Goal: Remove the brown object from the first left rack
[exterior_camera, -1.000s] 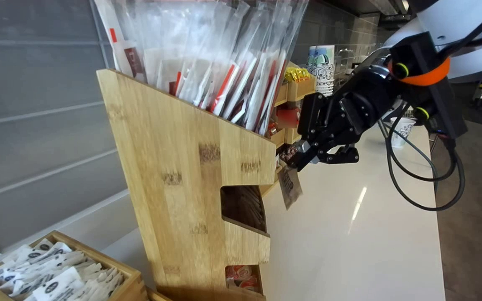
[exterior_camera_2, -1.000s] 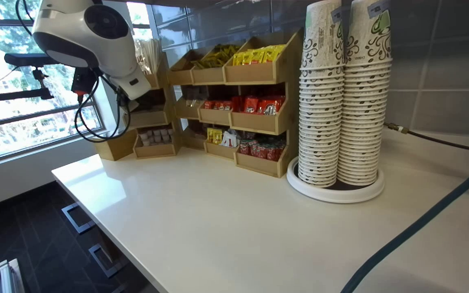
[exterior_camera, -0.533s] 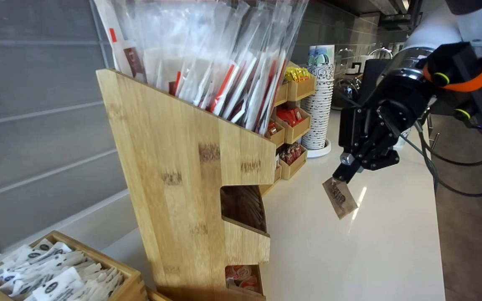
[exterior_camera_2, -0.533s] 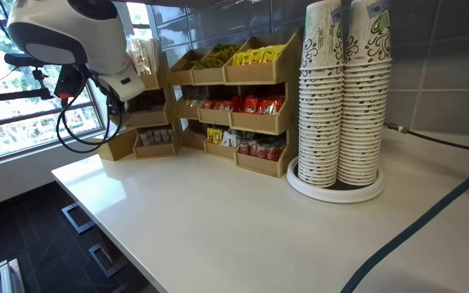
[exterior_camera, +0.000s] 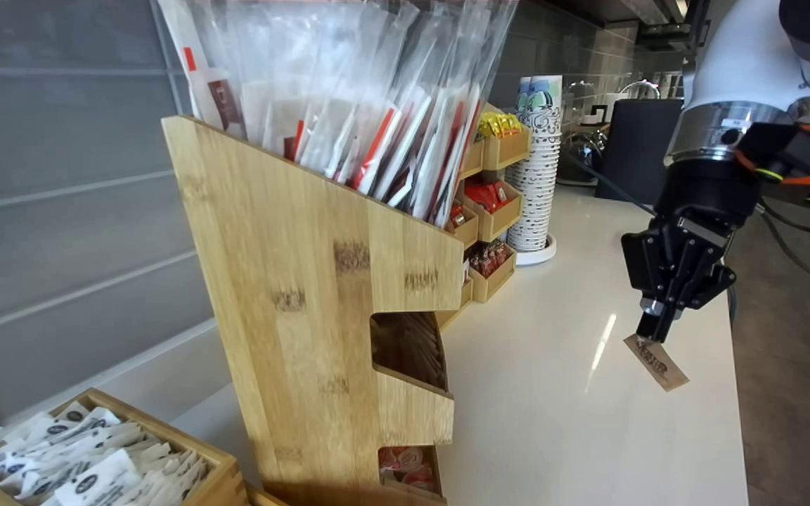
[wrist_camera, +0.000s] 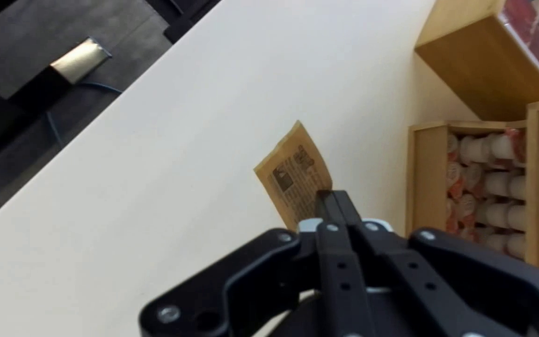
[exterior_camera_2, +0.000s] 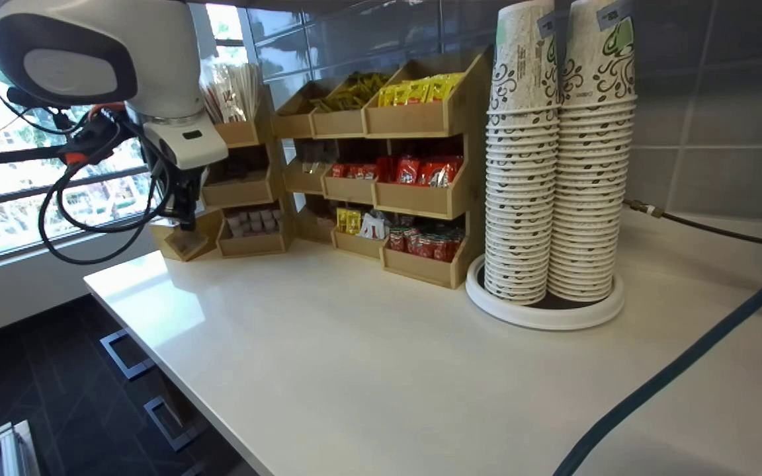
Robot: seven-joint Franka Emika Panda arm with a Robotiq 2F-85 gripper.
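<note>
The brown object [exterior_camera: 661, 367] is a flat brown packet with dark print. It hangs tilted from my gripper [exterior_camera: 647, 336] above the white counter in an exterior view. In the wrist view the packet [wrist_camera: 295, 175] sticks out left of and beyond the closed fingertips [wrist_camera: 337, 194]. In an exterior view my gripper [exterior_camera_2: 182, 218] and the packet [exterior_camera_2: 186, 244] are small, at the left. The first left rack [exterior_camera: 313, 302] is the tall bamboo holder with dark side openings; it also shows at the left in an exterior view [exterior_camera_2: 239, 193]. The packet is outside the rack, apart from it.
White counter [exterior_camera: 553, 436] lies below the gripper, with its edge to the right. Bamboo bins of red packets [exterior_camera_2: 421, 193], stacked paper cups [exterior_camera_2: 520, 198] and a tray of white sachets [exterior_camera: 226, 478] stand around. The wrist view shows a creamer bin [wrist_camera: 428, 178].
My gripper has moved away from the rack, rightward and down in an exterior view, carrying the brown packet out over the counter. The fingers have turned more downward. The rack has not moved.
</note>
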